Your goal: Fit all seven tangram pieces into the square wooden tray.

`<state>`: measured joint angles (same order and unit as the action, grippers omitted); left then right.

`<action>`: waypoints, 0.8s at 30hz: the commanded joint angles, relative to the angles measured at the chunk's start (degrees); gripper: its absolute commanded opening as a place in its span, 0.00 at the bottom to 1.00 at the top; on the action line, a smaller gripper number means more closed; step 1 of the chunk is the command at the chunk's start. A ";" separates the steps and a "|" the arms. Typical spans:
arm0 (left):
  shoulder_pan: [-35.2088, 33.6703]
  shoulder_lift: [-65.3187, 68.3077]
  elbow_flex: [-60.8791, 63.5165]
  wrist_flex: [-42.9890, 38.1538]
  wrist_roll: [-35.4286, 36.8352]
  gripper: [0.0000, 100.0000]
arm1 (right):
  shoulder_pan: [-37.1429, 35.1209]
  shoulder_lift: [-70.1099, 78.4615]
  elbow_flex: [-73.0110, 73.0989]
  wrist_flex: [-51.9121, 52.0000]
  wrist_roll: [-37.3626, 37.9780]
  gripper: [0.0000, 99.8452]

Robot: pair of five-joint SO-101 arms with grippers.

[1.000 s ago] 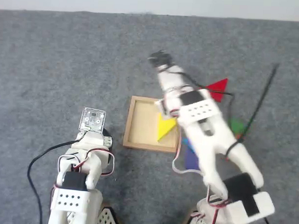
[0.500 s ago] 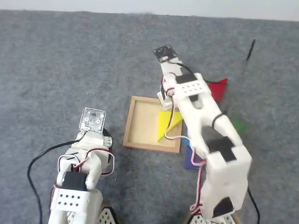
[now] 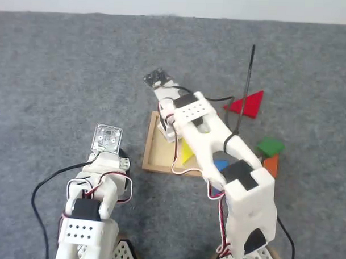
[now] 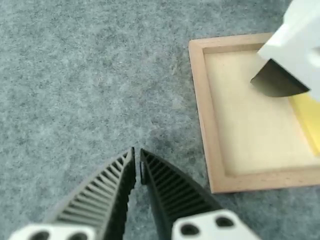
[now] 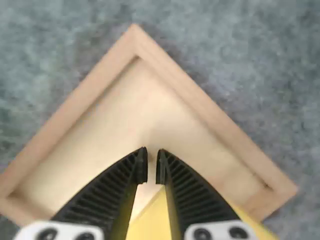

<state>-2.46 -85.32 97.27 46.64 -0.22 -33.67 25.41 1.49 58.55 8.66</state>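
Grey felt covers the desk. Right arm hangs over the wooden tray, which lies flat on the desk with one yellow piece inside. Red piece, green piece and orange piece lie outside, apart from the tray. Right pincer: almost closed, empty, tips over the yellow piece's corner. Left pincer: almost closed, empty, just beside the tray. Probable step: seating the yellow piece. Keep the tips low; push it flat until its edges meet the rim.

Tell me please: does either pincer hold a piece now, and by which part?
Nothing is held. The right pincer is shut over the tray, near the yellow piece; the left pincer is shut, empty.
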 commanded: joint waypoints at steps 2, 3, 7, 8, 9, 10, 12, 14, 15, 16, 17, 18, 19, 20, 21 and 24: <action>-0.26 -0.70 -0.48 0.09 0.26 0.02 | 1.19 -11.12 3.96 0.48 0.26 0.04; -0.26 -0.70 -0.48 0.09 0.26 0.02 | 2.15 -13.93 4.92 0.48 0.18 0.03; -0.26 -0.70 -0.48 0.09 0.26 0.02 | 6.90 -28.79 14.15 -1.36 0.09 0.02; -0.26 -0.70 -0.48 0.09 0.26 0.02 | 8.22 -32.48 18.11 -2.77 0.09 0.02; -0.26 -0.70 -0.48 0.09 0.26 0.02 | 9.36 -35.74 22.24 -4.00 0.09 0.02; -0.26 -0.70 -0.48 0.09 0.26 0.02 | 10.42 -38.81 26.46 -5.41 0.09 0.02; -0.26 -0.70 -0.48 0.09 0.26 0.02 | 11.65 -42.59 33.58 -7.96 0.53 0.02; -0.26 -0.70 -0.48 0.09 0.26 0.02 | 12.62 -43.21 36.84 -8.92 0.70 0.02; -0.26 -0.70 -0.48 0.09 0.26 0.02 | 13.14 -42.51 37.36 -9.19 0.70 0.02; -0.26 -0.70 -0.48 0.09 0.26 0.02 | 13.67 -41.54 37.10 -9.01 0.70 0.02; -0.26 -0.70 -0.48 0.09 0.26 0.02 | 14.11 -40.22 36.31 -8.75 0.62 0.02; -0.26 -0.70 -0.48 0.09 0.26 0.02 | 14.46 -38.64 35.60 -8.75 0.70 0.02; -0.26 -0.70 -0.48 0.09 0.26 0.02 | 14.90 -36.97 34.81 -8.66 0.70 0.02; -0.26 -0.70 -0.48 0.09 0.26 0.02 | 15.16 -35.21 33.85 -8.66 0.79 0.02; -0.26 -0.70 -0.48 0.09 0.26 0.02 | 15.34 -33.45 32.79 -8.66 0.79 0.02; -0.26 -0.70 -0.48 0.09 0.26 0.02 | 15.43 -29.41 29.63 -8.66 0.79 0.02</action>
<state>-2.46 -85.32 97.27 46.64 -0.22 -18.99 -7.21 37.19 50.99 8.66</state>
